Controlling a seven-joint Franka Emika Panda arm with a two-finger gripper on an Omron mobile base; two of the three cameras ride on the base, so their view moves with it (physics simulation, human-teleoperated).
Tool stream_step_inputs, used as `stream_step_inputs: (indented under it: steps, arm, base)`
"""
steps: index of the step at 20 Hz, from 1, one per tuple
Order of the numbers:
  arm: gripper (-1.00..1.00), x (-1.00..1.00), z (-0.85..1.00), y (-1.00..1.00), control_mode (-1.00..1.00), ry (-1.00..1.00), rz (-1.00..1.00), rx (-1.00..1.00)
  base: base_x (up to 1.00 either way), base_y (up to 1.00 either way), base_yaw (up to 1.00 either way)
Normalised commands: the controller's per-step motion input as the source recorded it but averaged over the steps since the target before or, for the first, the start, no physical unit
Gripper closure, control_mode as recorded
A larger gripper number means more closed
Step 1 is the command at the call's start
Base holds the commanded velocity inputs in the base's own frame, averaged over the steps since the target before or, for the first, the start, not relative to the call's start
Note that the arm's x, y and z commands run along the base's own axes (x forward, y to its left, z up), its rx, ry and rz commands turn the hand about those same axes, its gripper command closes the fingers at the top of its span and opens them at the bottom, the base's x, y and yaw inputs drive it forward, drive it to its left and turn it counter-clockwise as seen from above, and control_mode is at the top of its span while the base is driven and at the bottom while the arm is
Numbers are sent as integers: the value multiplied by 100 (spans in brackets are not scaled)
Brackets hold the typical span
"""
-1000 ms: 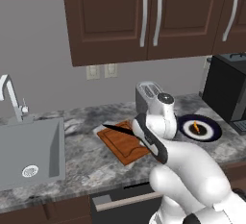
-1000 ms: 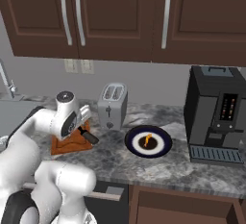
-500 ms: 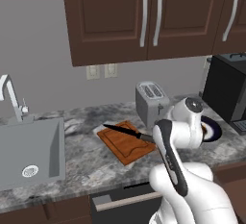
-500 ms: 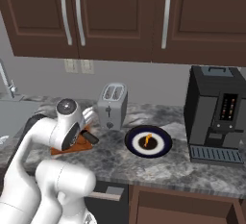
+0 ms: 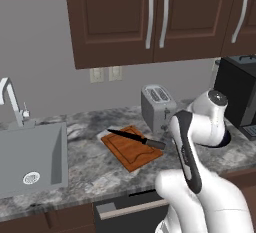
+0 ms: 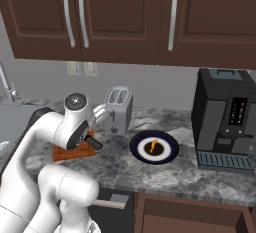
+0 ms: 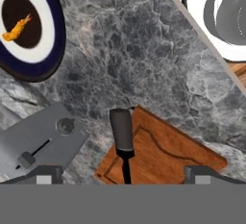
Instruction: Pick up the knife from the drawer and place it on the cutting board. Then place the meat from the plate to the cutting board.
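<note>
Hand view shows my gripper (image 7: 123, 174) spread empty above the slim black-bladed knife (image 7: 122, 139) lying on the reddish-brown wooden cutting board (image 7: 166, 153), freeing me for the small orange meat (image 7: 16, 29) on the blue-rimmed round plate (image 7: 54, 28).

black knife (image 5: 135, 139) lies flat across the wooden cutting board (image 5: 131, 149); orange meat (image 6: 153, 145) sits on the blue-rimmed plate (image 6: 171, 148).

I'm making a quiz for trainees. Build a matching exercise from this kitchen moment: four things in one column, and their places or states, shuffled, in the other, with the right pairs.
Things:
1. knife
2. meat
3. toaster
4. gripper

Places or states:
A. in the plate's dark centre
B. open, empty
C. lying across the cutting board
D. standing near the back wall

Pairs: 1-C, 2-A, 3-D, 4-B
</note>
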Motion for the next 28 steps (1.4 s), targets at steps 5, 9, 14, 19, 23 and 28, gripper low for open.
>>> stream_step_inputs:
  steps: [5, 9, 14, 19, 23, 28]
  arm:
    - [-100, -1, 33, -38, -100, 6, -15, 0]
    - [-100, -15, 17, -34, -100, 0, -14, 2]
    - [-100, -24, 4, -27, -100, 0, -9, 0]
    - [-100, -11, 4, -15, -100, 1, -6, 0]
    - [-100, 0, 0, -23, -100, 11, -17, 0]
    - [-100, 0, 0, -33, -100, 5, -19, 0]
  base:
    - [0, 0, 0]
    - [0, 0, 0]
    - [0, 0, 0]
    - [0, 0, 0]
    - [0, 0, 0]
    - [0, 0, 0]
